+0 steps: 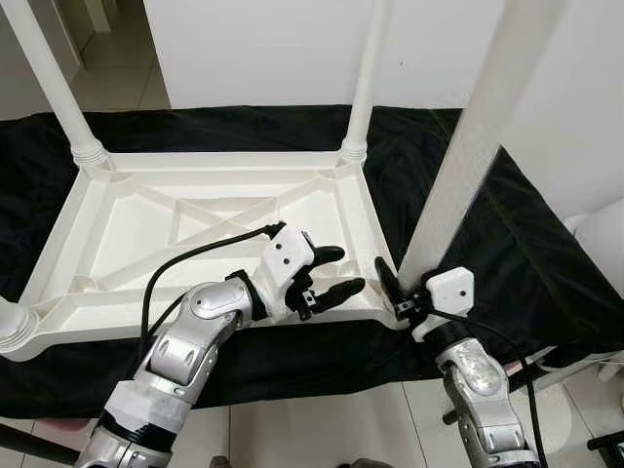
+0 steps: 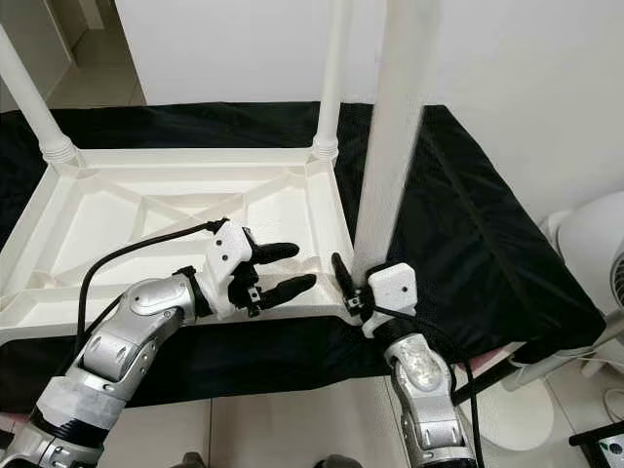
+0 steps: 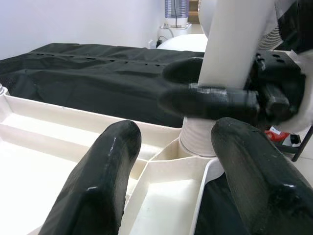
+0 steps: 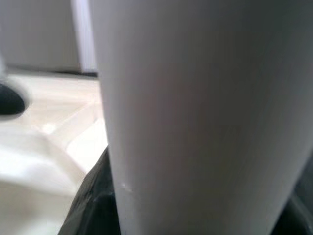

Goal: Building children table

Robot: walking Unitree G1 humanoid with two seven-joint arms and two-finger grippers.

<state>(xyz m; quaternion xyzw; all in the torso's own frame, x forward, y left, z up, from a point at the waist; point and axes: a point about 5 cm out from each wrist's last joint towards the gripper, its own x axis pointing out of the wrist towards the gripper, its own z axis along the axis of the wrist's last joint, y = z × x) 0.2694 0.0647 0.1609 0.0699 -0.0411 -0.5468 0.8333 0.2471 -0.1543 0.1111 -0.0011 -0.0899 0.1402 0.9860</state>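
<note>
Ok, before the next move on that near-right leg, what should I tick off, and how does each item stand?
1. Right hand shut on the near-right leg, low near its base: ok.
2. Leg base meets the corner socket of the upturned table top: ok. Fully seated: cannot tell.
3. Leg upright: cannot tell, it looks tilted in the head views.
4. Left hand open, holding nothing, near that corner: ok.
5. The far legs stand in their sockets: ok.
6. Table top lies flat on the black cloth: ok.

Upturned tabletop [image 1: 205, 229] on black cloth [image 1: 507, 244]
</note>
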